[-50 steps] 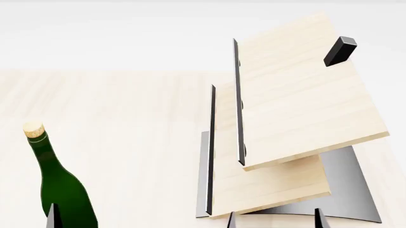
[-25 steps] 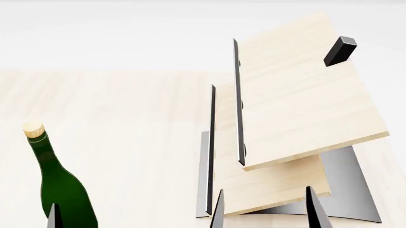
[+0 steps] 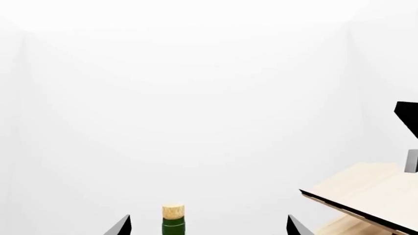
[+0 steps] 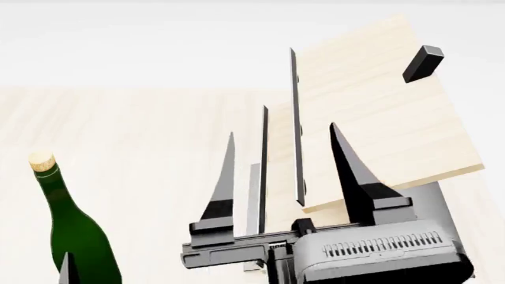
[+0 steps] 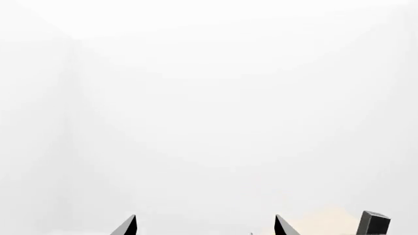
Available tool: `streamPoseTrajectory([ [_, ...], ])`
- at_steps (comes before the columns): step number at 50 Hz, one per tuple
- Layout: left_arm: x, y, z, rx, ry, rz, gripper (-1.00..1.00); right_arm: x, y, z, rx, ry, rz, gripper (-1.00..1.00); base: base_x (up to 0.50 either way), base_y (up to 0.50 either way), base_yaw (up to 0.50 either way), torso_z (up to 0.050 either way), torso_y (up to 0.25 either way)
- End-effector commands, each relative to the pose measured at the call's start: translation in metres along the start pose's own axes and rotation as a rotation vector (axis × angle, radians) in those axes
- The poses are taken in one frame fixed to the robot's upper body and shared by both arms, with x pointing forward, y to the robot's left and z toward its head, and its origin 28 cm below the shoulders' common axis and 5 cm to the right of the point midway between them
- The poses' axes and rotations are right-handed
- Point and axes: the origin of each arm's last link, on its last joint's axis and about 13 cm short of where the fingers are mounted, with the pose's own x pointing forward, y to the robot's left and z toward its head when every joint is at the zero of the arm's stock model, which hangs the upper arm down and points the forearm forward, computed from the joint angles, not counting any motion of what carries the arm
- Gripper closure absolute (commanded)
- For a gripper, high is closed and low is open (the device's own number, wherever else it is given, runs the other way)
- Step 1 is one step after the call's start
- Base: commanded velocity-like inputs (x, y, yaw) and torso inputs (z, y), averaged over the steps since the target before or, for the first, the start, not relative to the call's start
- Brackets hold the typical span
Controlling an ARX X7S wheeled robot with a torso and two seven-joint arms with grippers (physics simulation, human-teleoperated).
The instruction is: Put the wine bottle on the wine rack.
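While the wine bottle [image 4: 73, 234] stands upright near the worktop's [image 4: 142, 154] left edge, the right gripper [image 4: 284, 148], fingers spread apart, fronts the wine rack [image 4: 371, 118]; left fingers [image 3: 121, 226] also apart.

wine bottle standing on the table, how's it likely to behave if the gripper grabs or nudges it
The wine bottle stands upright, tall and slim, so a push near the cork would probably tip it. Once down, its round body would likely roll. The glossy glass looks stiff and probably slippery.

Right gripper [image 4: 282, 145]: raised, fingers upward, spread wide. Left gripper [image 3: 207, 226]: only finger tips visible, parted
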Motion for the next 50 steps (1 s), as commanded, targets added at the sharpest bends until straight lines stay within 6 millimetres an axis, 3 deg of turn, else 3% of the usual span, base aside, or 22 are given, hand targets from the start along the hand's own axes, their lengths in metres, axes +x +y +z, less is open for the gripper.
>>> streamPoseTrajectory([
  [1,0.001,0.001,0.0,0.0,0.0,0.004,-1.0,0.034,0.0,0.011,0.065,0.099,0.114,-1.0,0.0,0.0,0.0,0.0,0.0],
  [10,0.001,0.001,0.0,0.001,0.0,0.006,-1.0,0.049,-0.006,0.02,0.238,0.248,0.197,-1.0,0.0,0.0,0.0,0.0,0.0],
  [14,0.0,0.001,0.0,0.002,0.0,0.005,-1.0,0.057,-0.004,0.02,0.19,0.35,0.275,-1.0,0.0,0.0,0.0,0.0,0.0],
  [17,0.0,0.001,0.0,0.002,-0.001,0.006,-1.0,0.064,-0.003,0.019,0.2,0.325,0.316,-1.0,0.0,0.0,0.0,0.0,0.0],
  [21,0.0,0.001,-0.002,0.004,0.002,0.005,-1.0,0.077,-0.003,0.015,0.235,0.473,0.377,-1.0,0.0,0.0,0.0,0.0,0.0],
  [28,0.0,0.001,-0.002,0.002,0.002,0.007,-1.0,0.087,-0.004,0.008,0.277,0.525,0.527,-1.0,0.0,0.0,0.0,0.0,0.0],
  [37,0.0,0.001,-0.001,0.003,0.001,0.006,-1.0,0.096,0.001,0.015,0.316,0.582,0.657,-1.0,0.0,0.0,0.0,0.0,0.0],
  [50,0.0,0.001,-0.001,0.004,0.002,0.006,-1.0,0.115,0.002,0.014,0.368,0.653,0.719,-1.0,0.0,0.0,0.0,0.0,0.0],
])
